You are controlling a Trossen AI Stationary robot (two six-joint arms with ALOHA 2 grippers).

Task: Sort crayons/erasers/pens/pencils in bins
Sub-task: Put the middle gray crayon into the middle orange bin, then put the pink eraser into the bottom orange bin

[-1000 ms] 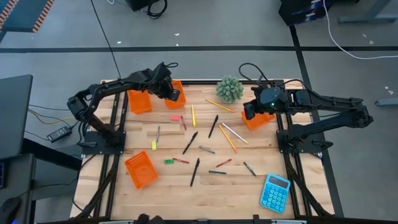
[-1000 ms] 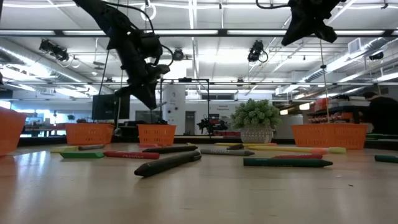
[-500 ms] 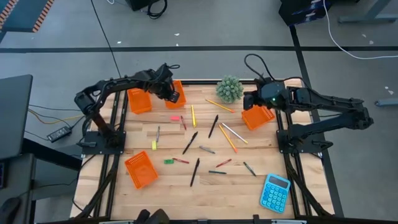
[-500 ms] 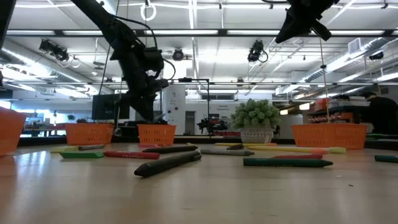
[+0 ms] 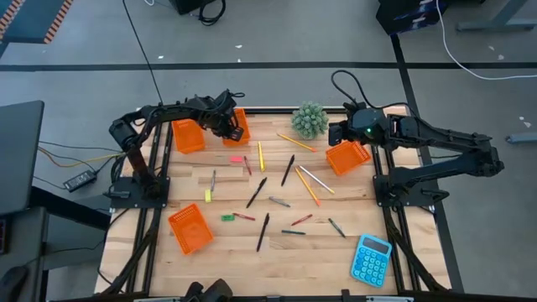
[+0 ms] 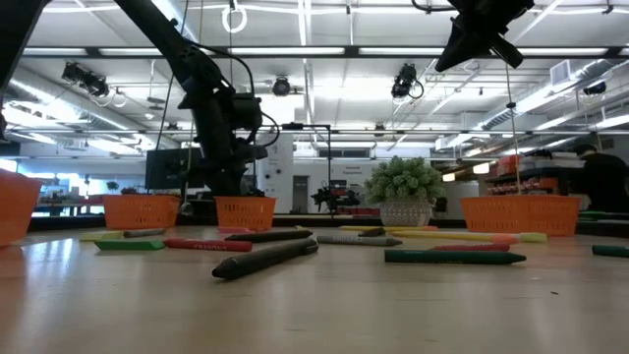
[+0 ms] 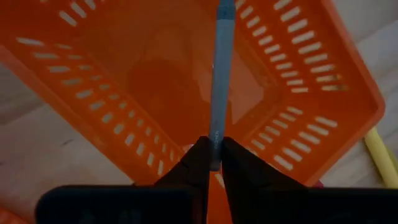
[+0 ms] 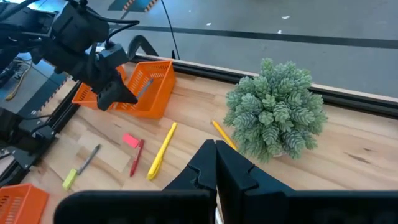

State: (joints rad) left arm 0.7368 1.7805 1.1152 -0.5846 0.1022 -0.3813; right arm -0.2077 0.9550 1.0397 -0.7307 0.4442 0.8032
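A grey crayon is pinched between the left gripper's nearly closed fingers, pointing down into a bin at the table's 11 o'clock. The right gripper, fingers closed on nothing, hangs at 1 o'clock beside another bin. Pens and pencils lie mid-table.
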